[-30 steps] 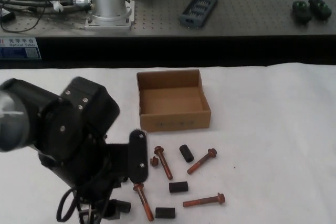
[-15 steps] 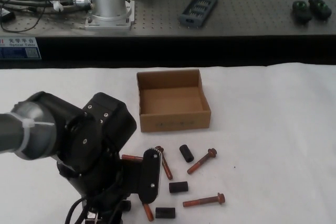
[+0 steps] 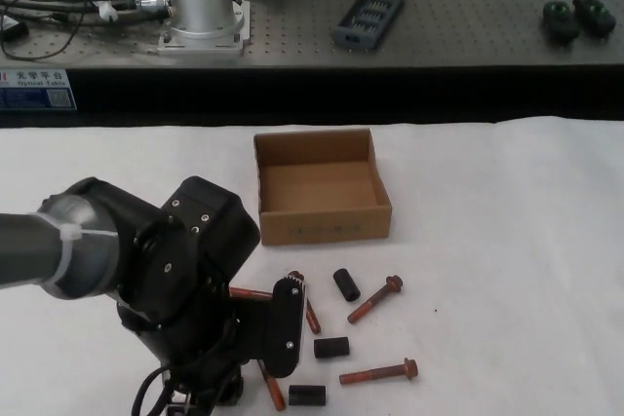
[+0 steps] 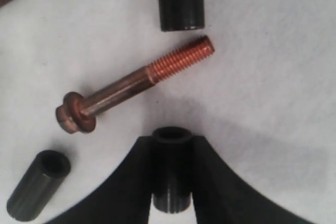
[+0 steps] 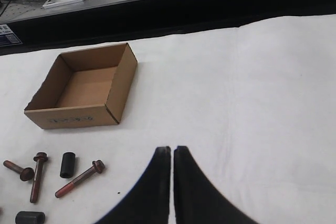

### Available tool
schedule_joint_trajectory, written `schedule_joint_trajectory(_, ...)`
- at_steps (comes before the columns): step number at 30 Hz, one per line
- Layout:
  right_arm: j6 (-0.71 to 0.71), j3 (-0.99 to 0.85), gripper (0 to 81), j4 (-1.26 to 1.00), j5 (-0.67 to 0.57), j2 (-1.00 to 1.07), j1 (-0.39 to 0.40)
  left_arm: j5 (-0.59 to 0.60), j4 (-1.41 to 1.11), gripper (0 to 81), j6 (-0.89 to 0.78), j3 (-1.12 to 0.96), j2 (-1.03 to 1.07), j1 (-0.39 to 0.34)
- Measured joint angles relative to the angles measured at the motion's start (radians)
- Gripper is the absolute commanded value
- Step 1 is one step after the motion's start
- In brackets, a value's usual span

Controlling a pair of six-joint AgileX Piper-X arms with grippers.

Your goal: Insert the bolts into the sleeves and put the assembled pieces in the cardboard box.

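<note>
Copper-coloured and threaded, a flanged bolt (image 4: 131,85) lies flat on the white cloth (image 4: 273,77) just beyond our left gripper (image 4: 171,145). That gripper's black fingers are clamped on a short black cylindrical sleeve (image 4: 171,179), whose open end points out past the fingertips. Our right gripper (image 5: 171,182) hangs over bare cloth with its fingers pressed together on nothing, well apart from the parts. The brown cardboard box (image 5: 68,115) stands open, with nothing assembled inside.

We judge alignment to be the main risk. Nothing holds the bolt, so a slightly skewed thread could jam at the bore or push the sleeve askew in the grip. The low left gripper could also nudge the bolt or the neighbouring loose sleeve (image 4: 180,1) and set them rolling.
</note>
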Motion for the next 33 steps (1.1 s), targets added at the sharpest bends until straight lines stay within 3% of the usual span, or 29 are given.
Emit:
schedule_joint_trajectory(8,-0.002,0.0,3.2,0.0,-0.04,0.0,0.0,-0.095,-0.05,0.3,-0.052,0.0,-0.001,-0.005)
schedule_joint_trajectory(13,-0.044,-0.008,3.2,0.007,-0.108,0.0,0.05,-0.108,-0.086,0.3,-0.232,0.002,-0.072,-0.005)
schedule_joint_trajectory(19,-0.061,-0.086,3.2,0.09,-0.088,0.011,0.189,-0.041,-0.101,0.7,-0.568,0.002,-0.237,0.0)
schedule_joint_trajectory(23,-0.052,-0.163,3.2,0.168,-0.052,0.097,0.33,-0.01,-0.113,0.7,-0.676,0.002,-0.301,0.006)
schedule_joint_trajectory(33,-0.046,-0.381,3.2,0.286,0.056,0.382,0.567,0.076,-0.152,0.7,-0.897,0.115,-0.568,0.014)
